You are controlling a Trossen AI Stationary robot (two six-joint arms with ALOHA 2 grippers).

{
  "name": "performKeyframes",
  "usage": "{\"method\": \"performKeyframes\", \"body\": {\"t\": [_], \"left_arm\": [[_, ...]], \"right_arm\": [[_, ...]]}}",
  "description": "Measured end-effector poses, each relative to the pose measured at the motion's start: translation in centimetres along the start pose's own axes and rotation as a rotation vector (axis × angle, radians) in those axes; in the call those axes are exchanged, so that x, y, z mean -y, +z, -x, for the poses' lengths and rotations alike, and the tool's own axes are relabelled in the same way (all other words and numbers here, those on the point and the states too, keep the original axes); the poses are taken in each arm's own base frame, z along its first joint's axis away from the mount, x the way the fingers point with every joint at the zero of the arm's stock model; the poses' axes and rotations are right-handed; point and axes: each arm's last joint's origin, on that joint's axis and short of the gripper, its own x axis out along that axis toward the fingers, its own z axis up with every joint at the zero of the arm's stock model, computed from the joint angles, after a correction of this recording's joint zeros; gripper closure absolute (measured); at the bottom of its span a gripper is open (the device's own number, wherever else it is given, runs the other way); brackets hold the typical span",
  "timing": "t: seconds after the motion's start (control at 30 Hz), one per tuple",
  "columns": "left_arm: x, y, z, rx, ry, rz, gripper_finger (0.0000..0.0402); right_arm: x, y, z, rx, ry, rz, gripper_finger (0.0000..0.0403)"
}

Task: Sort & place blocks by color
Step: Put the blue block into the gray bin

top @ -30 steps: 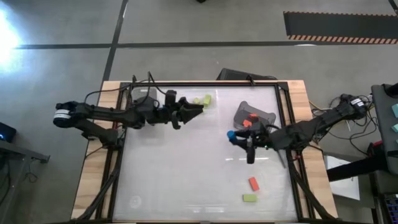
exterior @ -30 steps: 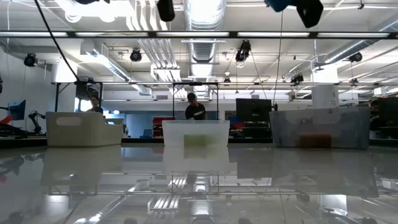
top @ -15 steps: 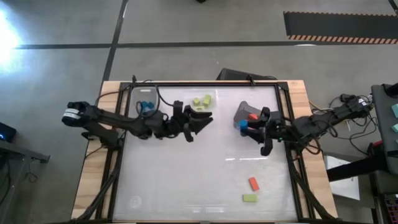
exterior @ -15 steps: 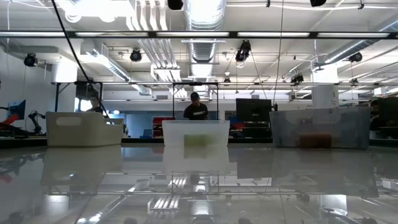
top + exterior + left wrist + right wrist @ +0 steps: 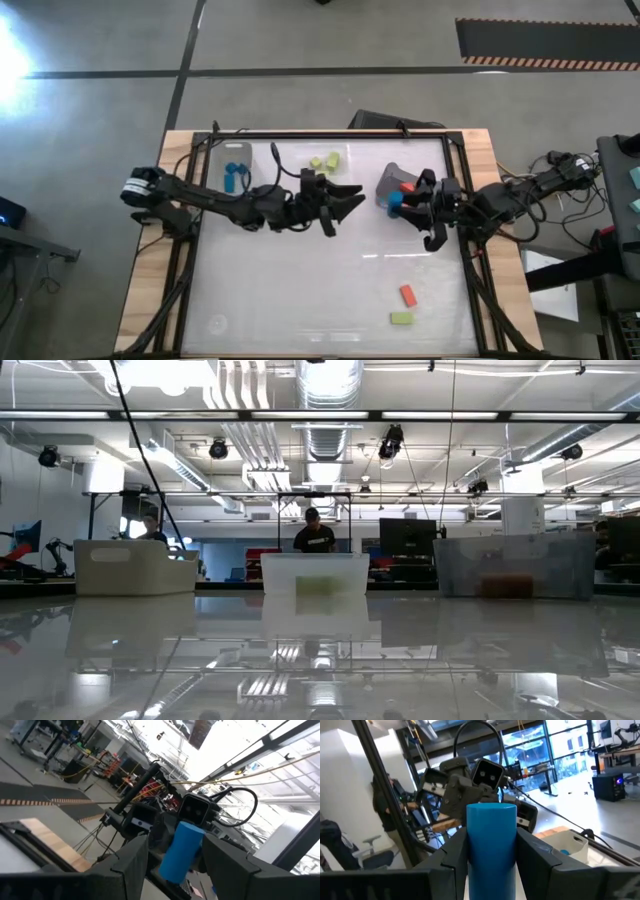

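My right gripper (image 5: 402,203) hangs above the table's right side, next to the grey bin (image 5: 388,178), shut on a blue block (image 5: 394,199). My left gripper (image 5: 350,196) is open above the table's middle, its fingers pointing at that block with a gap between them. In the left wrist view the blue block (image 5: 182,851) shows beyond and between my own open fingers. A red block (image 5: 406,186) lies in the grey bin, blue blocks (image 5: 235,178) in the left bin and green blocks (image 5: 323,160) in the middle bin. One red block (image 5: 407,294) and one green block (image 5: 401,318) lie on the table. My right gripper pinches the blue block (image 5: 491,838) between its two fingers, one on each long side. The fingers (image 5: 451,851) come level from the table's right side, pointing left. The block is lifted clear of the table, its rounded end (image 5: 491,808) standing out past the fingers.
Three bins stand along the far edge: a white one (image 5: 135,567), a clear one (image 5: 315,575) and a grey one (image 5: 515,567). A black frame (image 5: 468,200) borders the glossy table. People sit in the room behind.
My left gripper has travelled toward the table's right and slightly nearer, away from the far bins and toward the blue block, staying open. My right gripper has carried the blue block toward the far right, up beside the grey bin, still shut on it.
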Motion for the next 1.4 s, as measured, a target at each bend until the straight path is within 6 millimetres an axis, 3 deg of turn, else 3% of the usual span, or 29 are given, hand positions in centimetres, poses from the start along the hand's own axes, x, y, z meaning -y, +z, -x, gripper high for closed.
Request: {"method": "performKeyframes", "body": {"t": [0.3,0.67,0.83,1.07,1.4], "left_arm": [[1.1,0.3,-1.0,-0.035,0.008,-0.132,0.0231],[0.6,-0.5,-0.9,-0.109,0.024,-0.17,0.0231],[0.7,-0.5,-0.9,-0.137,-0.02,-0.158,0.0231],[0.0,-0.2,-1.2,-0.187,-0.09,-0.129,0.023],[-1.3,-0.1,-1.4,-0.198,-0.068,-0.09,0.023]], "right_arm": [[-0.1,0.8,0.0,0.079,0.015,-0.066,0.0284],[0.0,0.9,-0.2,0.106,-0.011,-0.208,0.0284],[0.5,0.3,-1.3,0.107,-0.078,-0.231,0.0284],[0.4,-0.8,-3.4,0.137,-0.035,-0.279,0.0284],[0.3,-1.4,-4.1,0.129,-0.033,-0.299,0.0284]]}}
